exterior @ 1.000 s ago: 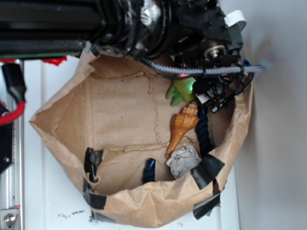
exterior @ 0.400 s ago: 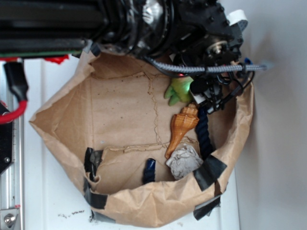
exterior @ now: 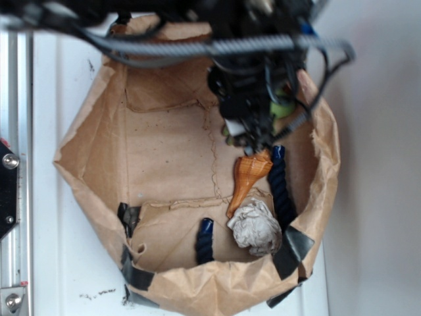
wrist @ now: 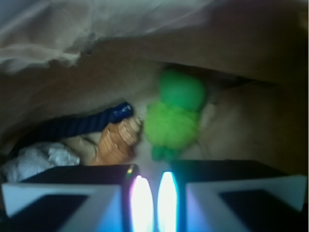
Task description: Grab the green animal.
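Note:
The green animal point(wrist: 174, 116), a fuzzy lime-green plush, lies on the floor of the brown paper bag point(exterior: 164, 158) near its far wall. In the wrist view it sits just ahead of my gripper point(wrist: 149, 179), slightly to the right, and not between the jaws. In the exterior view the gripper point(exterior: 260, 141) hangs over it, so only a green patch of the green animal point(exterior: 283, 109) shows beside the black body. The jaws stand close together with a thin gap and nothing in it.
An orange-brown seashell point(exterior: 248, 176) lies just below the gripper, with a crumpled grey-white paper ball point(exterior: 255, 227) under it. A dark blue rope point(exterior: 281, 181) runs along the bag's right wall. Another blue piece point(exterior: 205, 238) sits near the front fold. Black tape patches the bag's corners.
The gripper has moved left from the bag's upper right to above the bag's upper middle. The gripper now covers most of the green animal, which showed plainly before. The bag has shifted slightly.

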Tool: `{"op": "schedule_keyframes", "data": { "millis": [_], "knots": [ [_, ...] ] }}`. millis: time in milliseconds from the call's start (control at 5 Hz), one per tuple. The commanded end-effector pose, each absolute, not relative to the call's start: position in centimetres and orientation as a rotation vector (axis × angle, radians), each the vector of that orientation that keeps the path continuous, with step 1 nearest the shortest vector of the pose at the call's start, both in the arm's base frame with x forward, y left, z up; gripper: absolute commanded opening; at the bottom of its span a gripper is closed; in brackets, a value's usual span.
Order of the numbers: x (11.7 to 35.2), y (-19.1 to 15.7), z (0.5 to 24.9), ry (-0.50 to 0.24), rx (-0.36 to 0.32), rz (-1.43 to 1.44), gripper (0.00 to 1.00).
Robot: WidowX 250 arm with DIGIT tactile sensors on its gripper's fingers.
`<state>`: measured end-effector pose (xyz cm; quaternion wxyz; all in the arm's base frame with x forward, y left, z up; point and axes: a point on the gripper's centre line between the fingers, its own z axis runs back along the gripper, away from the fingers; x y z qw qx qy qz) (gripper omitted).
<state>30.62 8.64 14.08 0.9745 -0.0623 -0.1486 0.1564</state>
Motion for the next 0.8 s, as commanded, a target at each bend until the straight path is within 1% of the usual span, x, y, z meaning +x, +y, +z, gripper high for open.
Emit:
{"op": "schedule_keyframes", "data": {
  "millis": [0, 200, 400, 600],
  "knots": [
    [28.1, 8.8, 19.2, -0.396, -0.111, 0.206, 0.00],
    [28.4, 8.8, 18.6, -0.396, -0.077, 0.206, 0.87],
    [29.0, 8.9, 17.7, -0.404, -0.062, 0.241, 1.00],
    [29.7, 8.6, 15.5, -0.429, -0.044, 0.302, 1.00]
  ]
}}
